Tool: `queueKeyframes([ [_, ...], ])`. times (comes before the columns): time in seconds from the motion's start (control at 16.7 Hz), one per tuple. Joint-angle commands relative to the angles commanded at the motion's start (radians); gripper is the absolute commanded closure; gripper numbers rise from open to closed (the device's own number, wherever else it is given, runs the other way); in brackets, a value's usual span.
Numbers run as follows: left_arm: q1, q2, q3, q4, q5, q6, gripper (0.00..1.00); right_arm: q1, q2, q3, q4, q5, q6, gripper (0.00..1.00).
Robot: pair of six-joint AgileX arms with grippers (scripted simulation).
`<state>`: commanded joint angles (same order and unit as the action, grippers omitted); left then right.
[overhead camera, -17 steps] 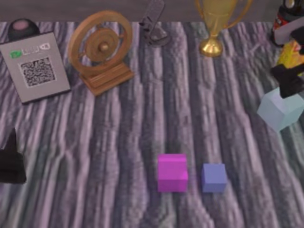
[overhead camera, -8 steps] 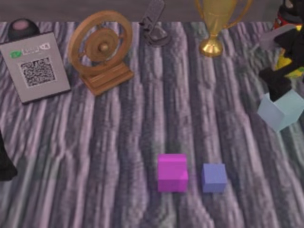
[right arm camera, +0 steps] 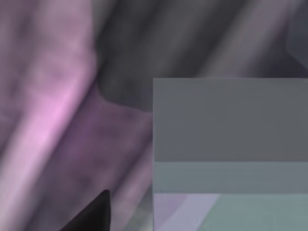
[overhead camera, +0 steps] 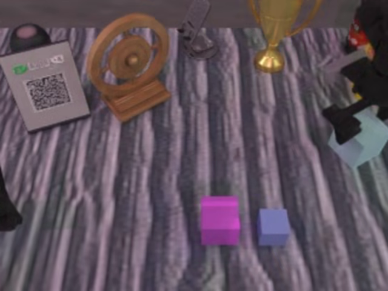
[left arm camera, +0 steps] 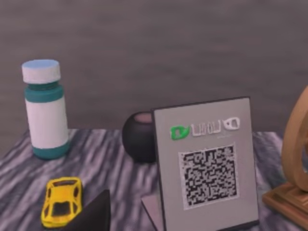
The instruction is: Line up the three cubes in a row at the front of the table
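Clearly the matter turns on the pale blue-grey cube (overhead camera: 367,144), the largest of the three on the purple-grey tabletop (overhead camera: 121,182). It sits well right of and farther back than the magenta cube (overhead camera: 220,219), turned corner-on rather than square to it. My right gripper (overhead camera: 348,124) is directly over that cube's near-left corner, far closer than any other arm, so this cube is its to take. Whether its jaws are wide or closed on the cube I cannot tell; the right wrist view shows the cube's flat face filling just the right half of the frame close up. The magenta cube lies at the front, and the smaller periwinkle-blue cube (overhead camera: 273,227) stands just right of it, apart. Beyond that one is probably the free place. My left gripper (overhead camera: 6,212) idles far left of the magenta cube.
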<state>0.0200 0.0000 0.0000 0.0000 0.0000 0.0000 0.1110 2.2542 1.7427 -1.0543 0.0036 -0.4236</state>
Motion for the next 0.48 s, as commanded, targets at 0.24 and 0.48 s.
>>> queueKeyframes([
  [0.24,0.000,0.000,0.000,0.000,0.000,0.000,0.00,0.002,0.046,-0.087,0.130,0.000,0.002,0.00],
  [0.48,0.000,0.000,0.000,0.000,0.000,0.000,0.00,0.002,0.049,-0.093,0.137,0.000,0.002,0.00],
])
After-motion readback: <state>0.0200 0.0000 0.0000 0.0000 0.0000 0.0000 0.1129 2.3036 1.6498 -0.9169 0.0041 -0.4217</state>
